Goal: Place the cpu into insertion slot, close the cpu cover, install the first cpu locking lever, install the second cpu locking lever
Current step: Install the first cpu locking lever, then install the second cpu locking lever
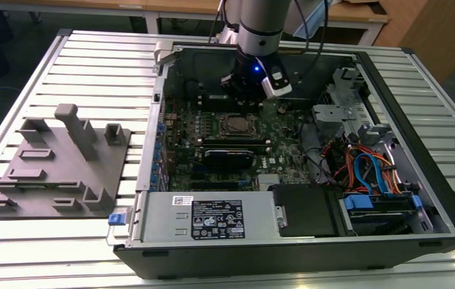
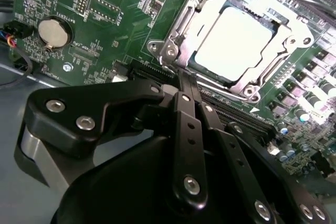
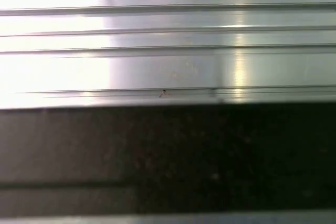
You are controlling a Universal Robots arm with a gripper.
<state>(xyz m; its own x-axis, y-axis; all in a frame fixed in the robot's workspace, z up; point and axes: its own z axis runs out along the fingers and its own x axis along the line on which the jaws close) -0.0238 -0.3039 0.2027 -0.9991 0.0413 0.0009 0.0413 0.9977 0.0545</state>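
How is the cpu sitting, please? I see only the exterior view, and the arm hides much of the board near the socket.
Observer: In the second wrist view the cpu lies flat, silver top up, with the cpu cover framing its edges.
Operator: Thank you. Where is the gripper relative to it?
Observer: The gripper points at the board just beside the cover's near corner. I cannot tell whether it touches.

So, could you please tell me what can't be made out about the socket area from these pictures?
- Gripper fingertips: in the second wrist view they are foreshortened behind its own linkage, so open or shut is unclear.
- Locking levers around the cpu cover: latched or not, unclear; glare washes out the cpu.
- Exterior view: the socket is too small for detail.
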